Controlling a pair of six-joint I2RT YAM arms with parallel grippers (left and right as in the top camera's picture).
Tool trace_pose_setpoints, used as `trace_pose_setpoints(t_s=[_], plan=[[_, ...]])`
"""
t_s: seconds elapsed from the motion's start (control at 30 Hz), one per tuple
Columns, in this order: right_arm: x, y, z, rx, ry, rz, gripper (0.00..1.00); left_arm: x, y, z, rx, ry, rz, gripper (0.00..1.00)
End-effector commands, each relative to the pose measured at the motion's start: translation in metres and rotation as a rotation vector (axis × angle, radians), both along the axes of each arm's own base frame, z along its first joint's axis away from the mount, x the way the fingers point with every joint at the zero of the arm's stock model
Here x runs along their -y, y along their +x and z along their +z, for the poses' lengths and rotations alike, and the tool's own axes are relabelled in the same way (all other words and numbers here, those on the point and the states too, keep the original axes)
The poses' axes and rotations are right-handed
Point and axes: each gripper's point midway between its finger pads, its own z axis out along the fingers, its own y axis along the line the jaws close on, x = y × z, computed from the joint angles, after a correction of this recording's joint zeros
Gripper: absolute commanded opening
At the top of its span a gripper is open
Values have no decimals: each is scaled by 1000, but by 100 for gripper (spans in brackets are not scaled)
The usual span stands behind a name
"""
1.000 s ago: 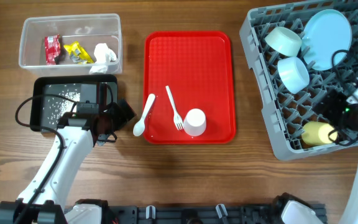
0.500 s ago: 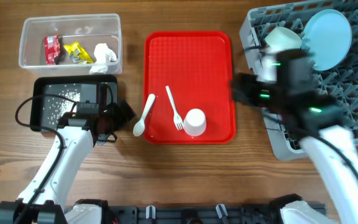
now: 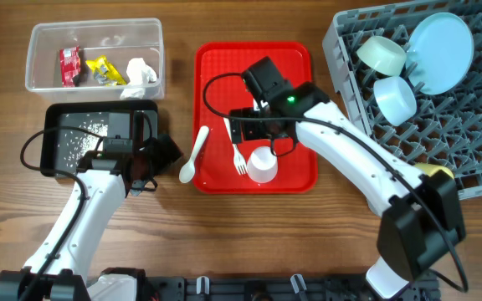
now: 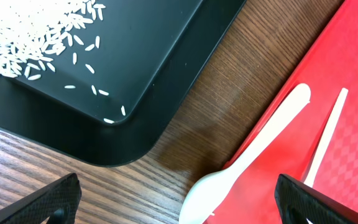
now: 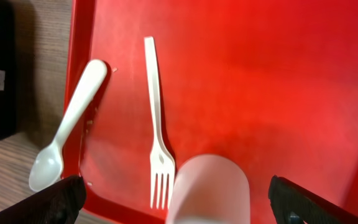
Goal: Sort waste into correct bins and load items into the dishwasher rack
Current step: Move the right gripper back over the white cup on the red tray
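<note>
White cup (image 5: 210,186) cut off below | right end effector (image 5: 179,200) spread | left end effector (image 4: 182,202) spread

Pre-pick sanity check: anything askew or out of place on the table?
Only the spoon: it straddles the red tray's left rim, handle on the tray, bowl end out on the table. Nothing else stands out.
</note>
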Motion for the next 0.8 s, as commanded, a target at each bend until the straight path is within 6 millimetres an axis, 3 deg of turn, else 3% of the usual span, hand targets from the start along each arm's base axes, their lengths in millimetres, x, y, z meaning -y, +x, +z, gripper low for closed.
trace_pose_setpoints(t_s=[0.0, 0.23, 0.4, 0.77], plan=[[-2, 6, -10, -2, -31, 36, 100, 1, -1, -2, -8, -8, 11, 100], [3, -12, -28, -79, -101, 86, 99, 1, -1, -2, -8, -8, 11, 100], [10, -21, -30, -114, -127, 91, 100, 1, -1, -2, -8, -8, 11, 100], [4, -24, -29, -125, -100, 126, 99, 1, -1, -2, -8, -8, 11, 100]])
